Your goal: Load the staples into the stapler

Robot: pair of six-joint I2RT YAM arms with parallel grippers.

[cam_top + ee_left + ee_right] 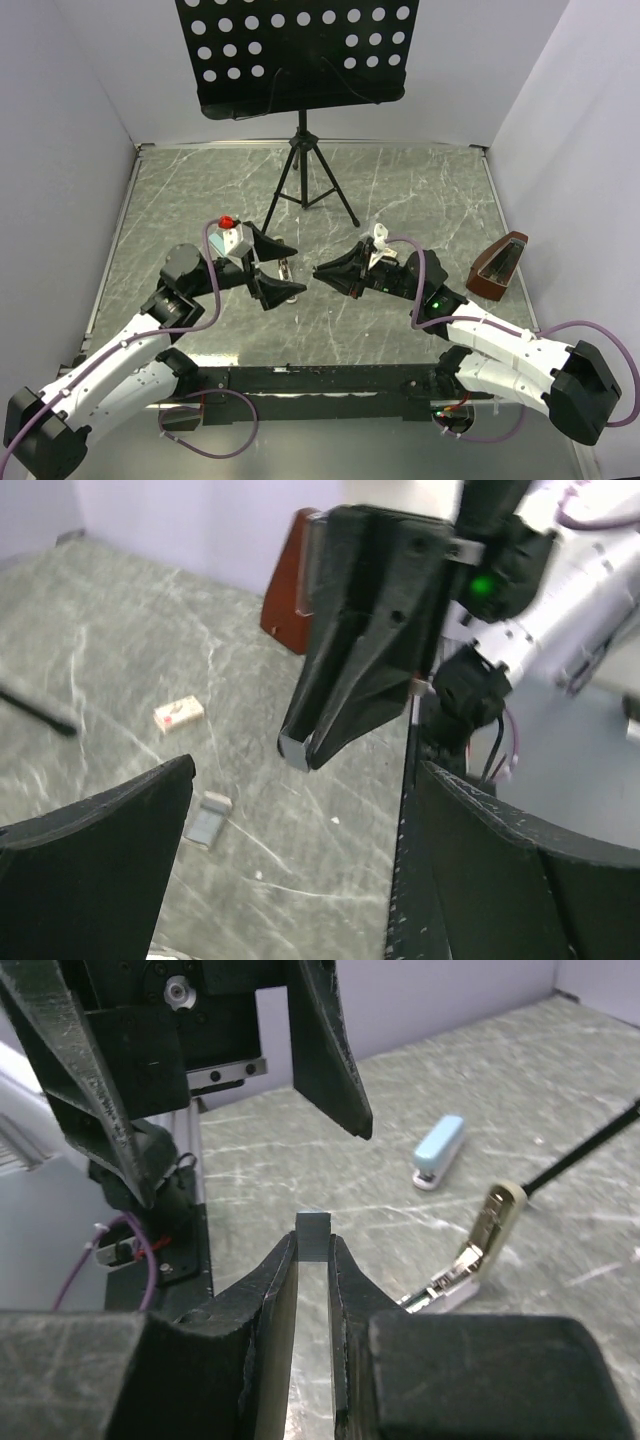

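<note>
My right gripper (313,1247) is shut on a small grey strip of staples (313,1230), which sticks up between its fingertips. The left wrist view shows that strip (293,752) at the tip of the right gripper (305,755). An open white stapler (470,1260) with a raised tan top lies on the table just left of the strip. My left gripper (295,268) stands wide open facing the right gripper (318,270), nothing between its fingers (120,830). A tiny white-and-tan staple box (179,713) lies on the table beyond.
A light blue stapler (440,1152) lies farther off on the marble table (400,190). A small flat grey-blue piece (208,820) lies below the left jaws. A brown wedge-shaped object (497,268) stands at the right. A black music stand (300,50) on a tripod (303,180) is at the back.
</note>
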